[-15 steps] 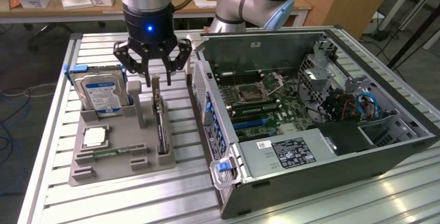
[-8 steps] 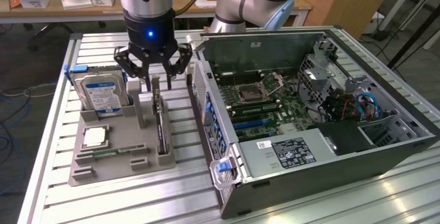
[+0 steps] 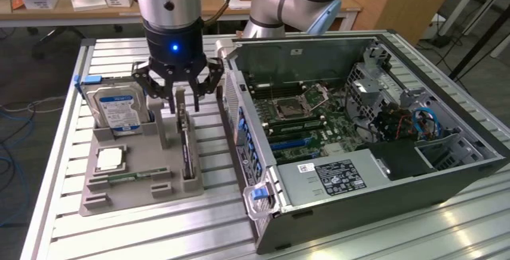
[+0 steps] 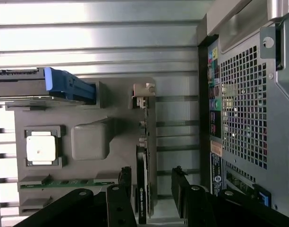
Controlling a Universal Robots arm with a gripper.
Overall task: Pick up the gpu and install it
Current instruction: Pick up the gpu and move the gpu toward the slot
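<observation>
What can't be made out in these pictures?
- gpu faces: exterior view, it stands edge-on in the gray holder.
- Hard drive lower part: exterior view, sunk in the holder's slot.
- Hard drive's full length: wrist view, cut off by the picture's edge.
- Label print in the computer case: exterior view, too small.

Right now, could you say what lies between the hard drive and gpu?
The tray's grey upright block separates hard drive and gpu, in the exterior view.

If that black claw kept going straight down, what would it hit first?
Probably the thin black expansion card, standing on edge in the grey tray directly under the open gripper; exact depth is unclear.
</observation>
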